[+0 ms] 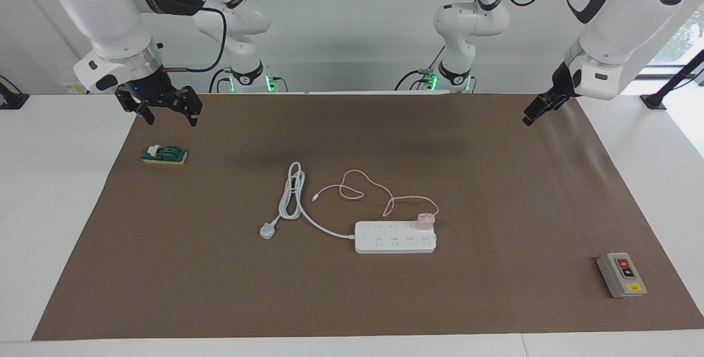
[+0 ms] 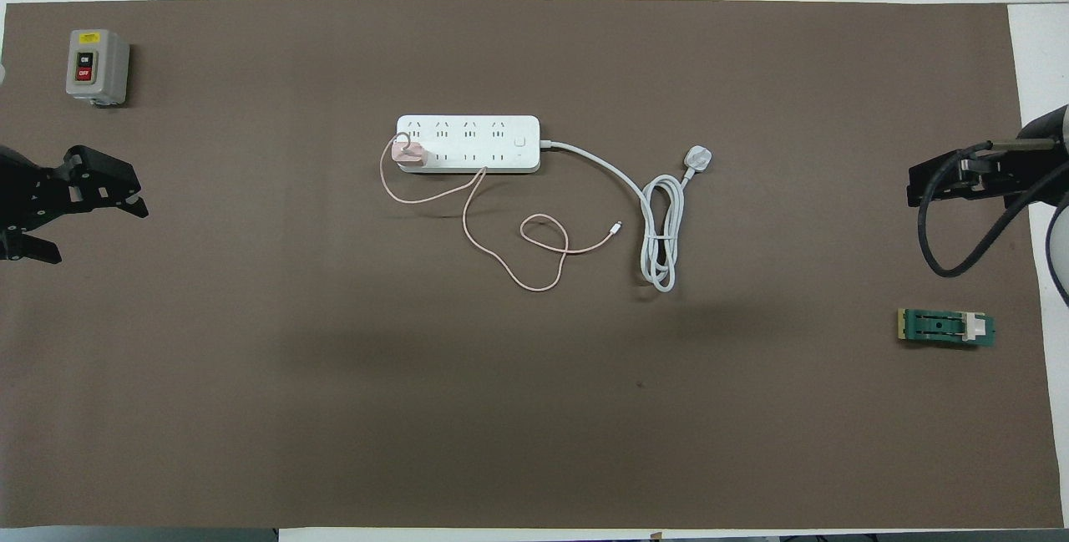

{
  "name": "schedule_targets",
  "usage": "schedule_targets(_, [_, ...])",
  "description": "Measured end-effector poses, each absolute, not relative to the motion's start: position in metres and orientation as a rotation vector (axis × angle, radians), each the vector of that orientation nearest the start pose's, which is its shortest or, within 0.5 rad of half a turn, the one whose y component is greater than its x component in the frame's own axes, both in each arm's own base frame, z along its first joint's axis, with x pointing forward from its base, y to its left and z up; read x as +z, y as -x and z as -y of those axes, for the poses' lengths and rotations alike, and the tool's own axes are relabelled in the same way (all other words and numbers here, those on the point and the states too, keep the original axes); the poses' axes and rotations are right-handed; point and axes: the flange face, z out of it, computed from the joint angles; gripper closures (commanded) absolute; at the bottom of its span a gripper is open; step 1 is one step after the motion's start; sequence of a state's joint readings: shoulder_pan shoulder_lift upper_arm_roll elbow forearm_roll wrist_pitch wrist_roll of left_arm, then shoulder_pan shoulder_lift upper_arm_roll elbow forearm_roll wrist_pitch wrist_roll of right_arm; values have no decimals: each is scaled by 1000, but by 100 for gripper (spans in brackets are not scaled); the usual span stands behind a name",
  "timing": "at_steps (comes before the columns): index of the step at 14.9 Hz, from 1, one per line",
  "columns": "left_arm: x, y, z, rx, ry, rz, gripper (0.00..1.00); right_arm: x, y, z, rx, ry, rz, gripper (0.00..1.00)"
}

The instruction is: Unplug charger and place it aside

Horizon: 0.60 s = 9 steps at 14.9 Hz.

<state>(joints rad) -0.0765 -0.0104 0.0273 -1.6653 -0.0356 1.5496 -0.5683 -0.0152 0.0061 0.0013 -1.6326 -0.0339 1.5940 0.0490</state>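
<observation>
Two grippers hang over opposite ends of a brown mat while the pink charger [image 1: 425, 220] sits plugged into the white power strip [image 1: 395, 237] near the table's middle. The charger stands upright in an end socket, at the strip's end toward the left arm, in the row nearer the robots. Its thin pink cable [image 1: 357, 189] loops back toward the robots. The strip's long axis runs from one arm's end of the table to the other, so a straight upward pull looks the likely way out. The left gripper [image 1: 536, 110], jaws spread wide and holding nothing, hangs over the mat's edge and appears the nearer of the two. The right gripper [image 1: 168, 108], fingers apart and empty, waits over the mat's corner near a small green object [image 1: 164, 154].
</observation>
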Motion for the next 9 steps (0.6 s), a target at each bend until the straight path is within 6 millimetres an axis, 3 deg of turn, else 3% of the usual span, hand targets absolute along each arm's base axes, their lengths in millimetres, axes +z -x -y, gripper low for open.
schedule_targets(2, [576, -547, 35, 167, 2989, 1044, 0, 595, -557, 12, 58, 3171, -189, 0])
schedule_targets(5, [564, -552, 48, 119, 2837, 1438, 0, 596, -558, -2, 31, 3129, -562, 0])
schedule_targets(9, [547, -565, 81, 44, 2541, 1972, 0, 597, -559, -32, -2, 2984, -1092, 0])
